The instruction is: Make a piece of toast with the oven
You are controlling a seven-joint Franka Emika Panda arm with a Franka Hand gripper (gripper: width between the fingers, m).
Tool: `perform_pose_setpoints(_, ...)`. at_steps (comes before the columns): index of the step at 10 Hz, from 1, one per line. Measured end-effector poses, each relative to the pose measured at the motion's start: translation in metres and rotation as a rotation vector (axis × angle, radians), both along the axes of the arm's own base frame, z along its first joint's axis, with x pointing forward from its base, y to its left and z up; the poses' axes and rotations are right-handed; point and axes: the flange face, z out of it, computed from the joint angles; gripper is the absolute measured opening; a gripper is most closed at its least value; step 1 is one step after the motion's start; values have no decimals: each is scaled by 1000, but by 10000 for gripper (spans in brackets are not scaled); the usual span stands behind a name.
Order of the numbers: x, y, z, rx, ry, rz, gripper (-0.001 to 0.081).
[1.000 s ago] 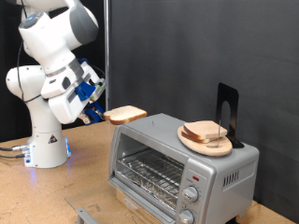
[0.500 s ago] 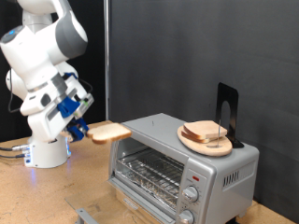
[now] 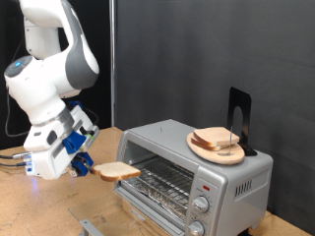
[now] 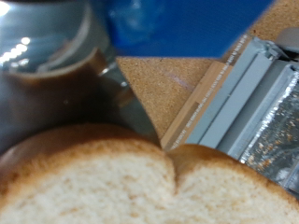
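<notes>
My gripper [image 3: 85, 163] is shut on a piece of toast [image 3: 115, 171], a pale slice with a tan crust, held flat in the air to the exterior view's left of the oven [image 3: 192, 169]. The oven is a silver toaster oven with its front open and the wire rack [image 3: 157, 182] showing. The slice is level with the rack and just outside the opening. In the wrist view the toast [image 4: 140, 185] fills the near field, with the oven's grey edge [image 4: 248, 89] beyond it. The fingertips themselves are hidden by the slice.
A round wooden plate [image 3: 217, 147] with more bread slices [image 3: 216, 138] sits on the oven's top, beside a black stand [image 3: 239, 120]. The oven's knobs [image 3: 202, 205] are at its front right. The robot base [image 3: 49, 157] stands on the wooden table [image 3: 49, 206]. The metal piece [image 3: 91, 228] near the table's front is the handle of the oven's open glass door.
The arm has lowered the toast from above the oven's top left corner down to rack height, and swung it slightly left then back towards the opening.
</notes>
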Motion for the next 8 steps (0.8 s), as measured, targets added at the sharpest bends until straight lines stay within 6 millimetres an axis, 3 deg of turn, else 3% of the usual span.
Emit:
perform_pose_setpoints(3,10,6,-20,31,5,-13,403)
perform_pose_setpoints(8,22,16,-12,-7,13,30,403)
